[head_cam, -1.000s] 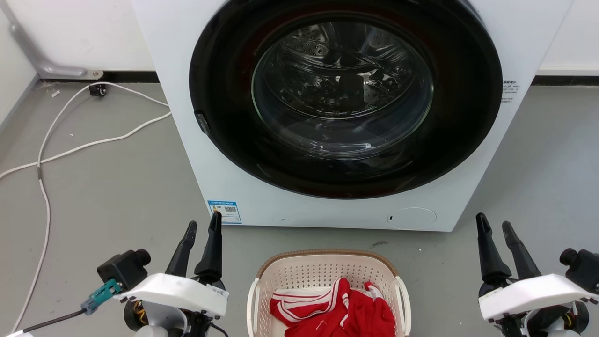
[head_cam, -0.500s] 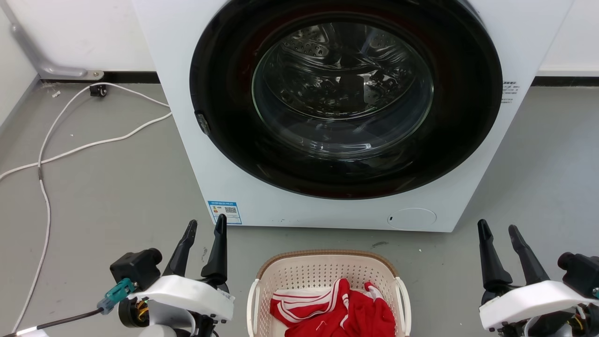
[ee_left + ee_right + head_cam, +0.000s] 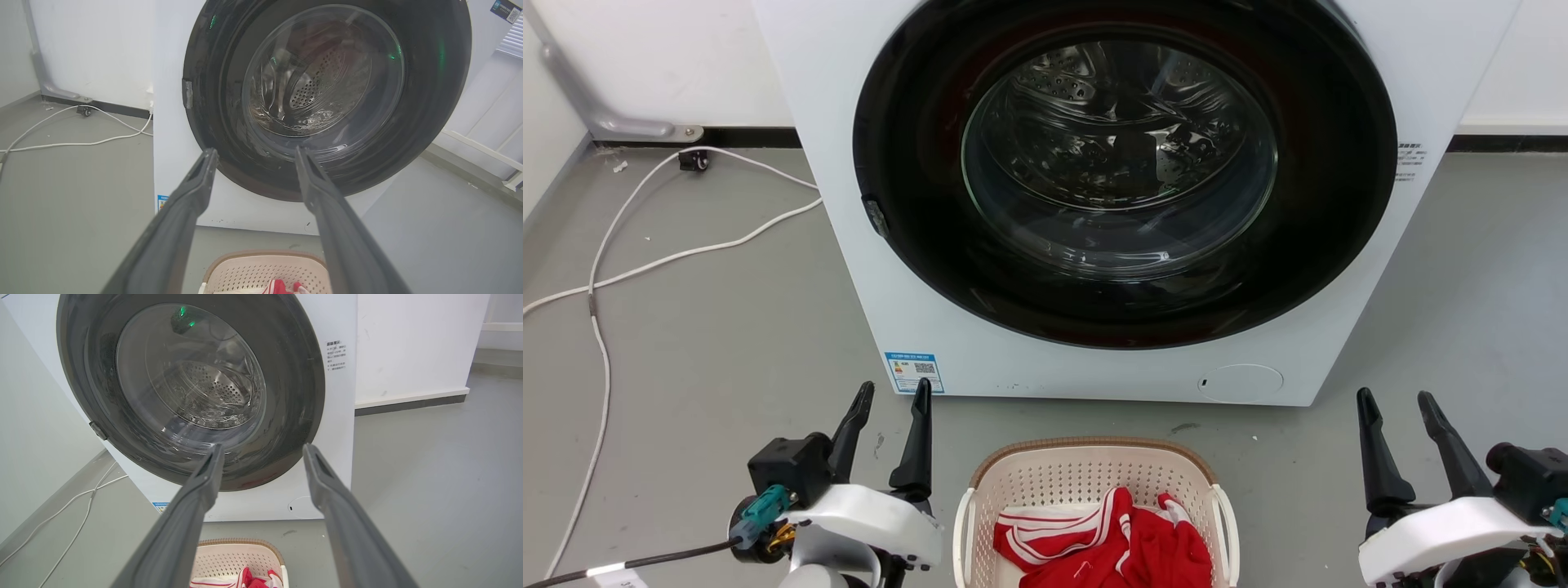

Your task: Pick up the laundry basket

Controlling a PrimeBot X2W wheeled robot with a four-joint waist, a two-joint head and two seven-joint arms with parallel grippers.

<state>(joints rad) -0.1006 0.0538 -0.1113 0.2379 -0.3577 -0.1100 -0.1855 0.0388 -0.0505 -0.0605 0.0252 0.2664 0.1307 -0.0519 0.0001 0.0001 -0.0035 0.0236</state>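
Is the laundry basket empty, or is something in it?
Not empty: the laundry basket holds red clothing with white stripes, bunched inside its walls. How full: cannot tell, its near end is cut off.

- Heads up: none of it reads word for word, the print is all too tiny.
- washer point(image 3: 1094, 371): there's a blue-and-white sticker point(image 3: 914, 371) on the front panel, between 7 and 8 o'clock from the door point(image 3: 1123, 163). It has a QR code and some small print that's just a blur.
- Same washer, 3 o'clock from the door: a text block point(image 3: 1413, 159) with a few short lines of grey print. The right wrist view is closer in and it still won't resolve.
- Left wrist view, 1 o'clock corner: a dark label point(image 3: 506, 10) with a QR code, cut off by the edge. Can't tell what it's stuck on.
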